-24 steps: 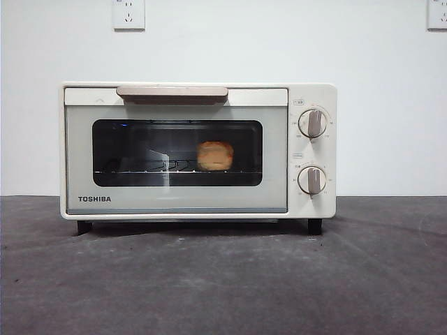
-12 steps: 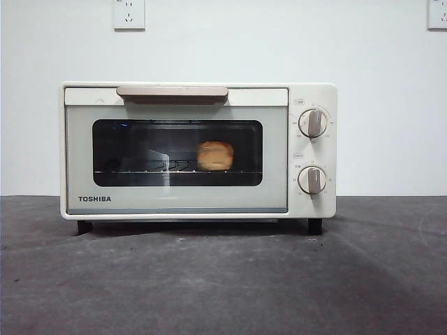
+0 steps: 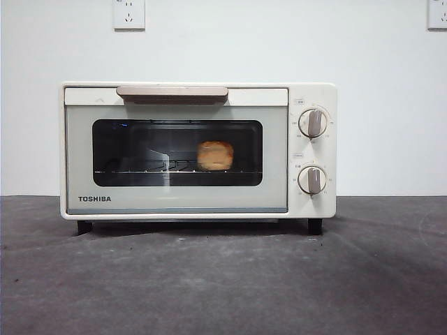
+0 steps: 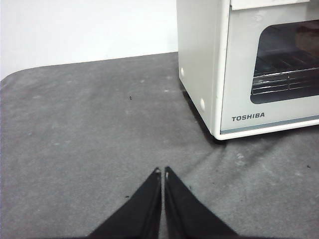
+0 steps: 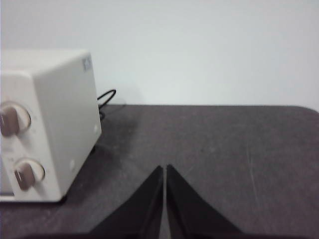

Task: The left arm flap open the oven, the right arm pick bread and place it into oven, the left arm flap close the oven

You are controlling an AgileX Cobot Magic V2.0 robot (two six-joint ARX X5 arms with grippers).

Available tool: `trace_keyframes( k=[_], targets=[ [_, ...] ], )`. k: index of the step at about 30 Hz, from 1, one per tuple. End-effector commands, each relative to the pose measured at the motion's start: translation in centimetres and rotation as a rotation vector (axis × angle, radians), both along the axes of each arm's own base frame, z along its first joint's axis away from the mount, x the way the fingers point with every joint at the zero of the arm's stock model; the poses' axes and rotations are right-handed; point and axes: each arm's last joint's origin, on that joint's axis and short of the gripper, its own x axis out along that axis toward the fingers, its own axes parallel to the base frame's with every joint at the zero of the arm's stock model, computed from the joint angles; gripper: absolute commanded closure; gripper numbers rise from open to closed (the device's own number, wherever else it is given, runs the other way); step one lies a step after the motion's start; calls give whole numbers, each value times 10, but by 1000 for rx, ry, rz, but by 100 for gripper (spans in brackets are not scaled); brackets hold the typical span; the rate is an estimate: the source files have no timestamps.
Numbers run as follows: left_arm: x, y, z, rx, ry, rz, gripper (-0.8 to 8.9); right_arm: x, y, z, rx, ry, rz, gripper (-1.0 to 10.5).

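Bread point(image 3: 215, 155) sits on the rack inside the oven point(image 3: 198, 151), door shut, on the grey desk point(image 3: 223, 279); left gripper point(image 4: 161, 172) and right gripper point(image 5: 164, 168) hover over bare desk beside it, jaws pressed together, empty.

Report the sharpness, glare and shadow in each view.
Front view: sharp, faint reflections on the oven glass, the bread readable, soft shadow underneath. Left wrist view: fairly sharp, TOSHIBA legible. Right wrist view: soft, the knobs blurred.
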Motion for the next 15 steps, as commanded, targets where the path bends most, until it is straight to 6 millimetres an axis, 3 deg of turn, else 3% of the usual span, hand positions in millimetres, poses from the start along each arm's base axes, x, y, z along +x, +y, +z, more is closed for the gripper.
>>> trace_keyframes(
  k=[1,15],
  targets=[
    [1,0,-7,-2,25,2,794,0,0,-8,-7,-4,-5,941],
    [1,0,-7,-2,25,2,794,-1,-2,-33,-8,186,-54,941]
  ],
)
